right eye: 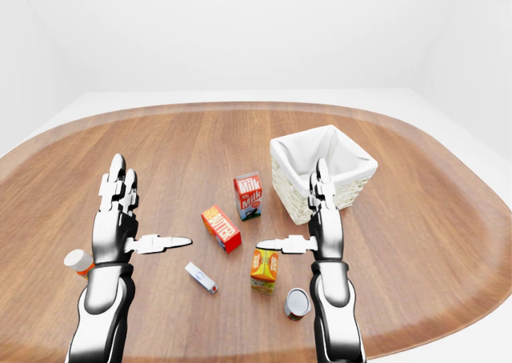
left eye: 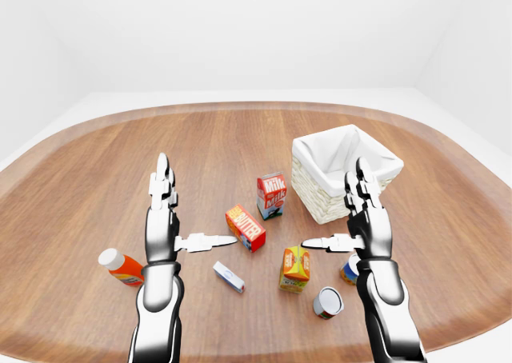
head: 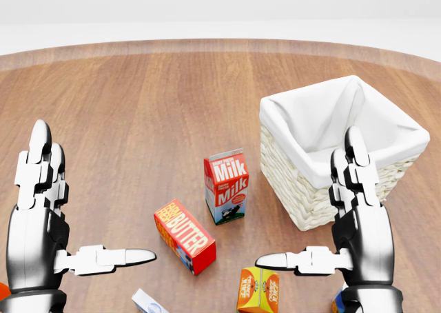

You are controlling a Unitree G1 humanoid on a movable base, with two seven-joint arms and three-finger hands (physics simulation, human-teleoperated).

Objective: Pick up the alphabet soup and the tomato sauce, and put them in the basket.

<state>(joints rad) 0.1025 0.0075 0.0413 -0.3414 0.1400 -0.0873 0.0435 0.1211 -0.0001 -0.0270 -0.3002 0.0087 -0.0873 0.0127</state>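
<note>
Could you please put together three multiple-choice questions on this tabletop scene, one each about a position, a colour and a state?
1. In the left-eye view, where is the milk carton relative to the basket?
A. To its left
B. Inside it
C. To its right

2. What colour is the basket's lining?
A. Blue
B. White
C. Black

3. What are the left hand and right hand doing?
A. Both clamp a can
B. One grips the butter box
C. Both are open and hold nothing

Answers:
1 A: the carton stands on the table beside the basket's left wall.
2 B: white cloth folds over the wicker rim.
3 C: fingers point up and thumbs inward, with nothing between them.
</note>
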